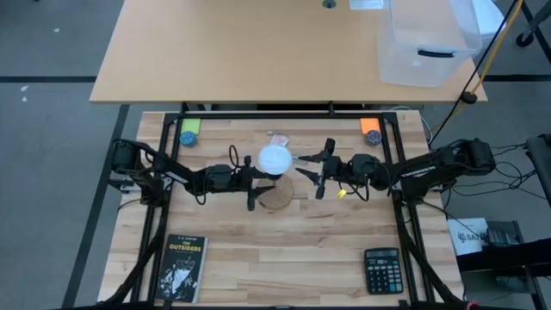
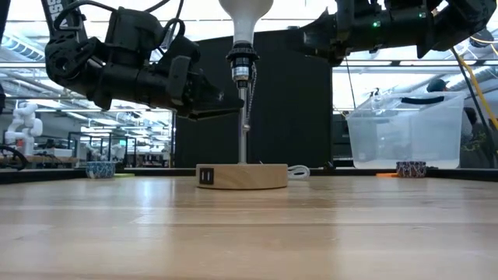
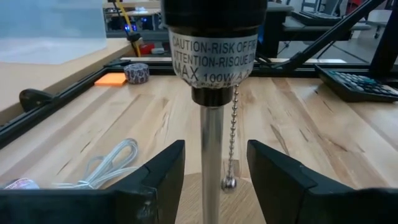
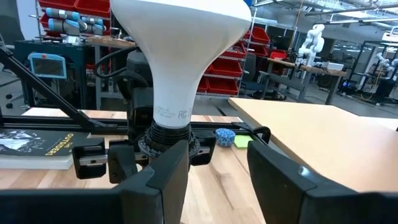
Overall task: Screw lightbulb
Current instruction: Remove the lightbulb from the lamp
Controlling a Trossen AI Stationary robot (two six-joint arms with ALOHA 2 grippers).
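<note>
The lightbulb (image 2: 243,17) sits upright in the black socket (image 2: 242,61) at the top of a thin metal pole (image 2: 243,124) that rises from a round wooden base (image 2: 241,176) near the middle of the worktop (image 1: 284,250). Its white globe (image 1: 275,159) points straight up, and a bead pull chain (image 3: 233,137) hangs beside the pole. The left end effector (image 3: 214,171) is level with the pole just under the socket, its two dark fingers (image 3: 158,171) spread apart on either side of the metal with a gap on each side, so it grips nothing. The right end effector (image 4: 217,168) comes in from the opposite side at the height of the bulb's neck; its fingers (image 4: 165,171) also stand open, close to the pale grey neck (image 4: 171,112) but, as far as I can see, not pressing on it. A book (image 1: 181,267) lies at the near left corner, a calculator (image 1: 381,270) at the near right, and a white cable (image 3: 102,168) curls on the wood beside the base. A clear plastic bin (image 1: 426,43) stands on the farther table.
</note>
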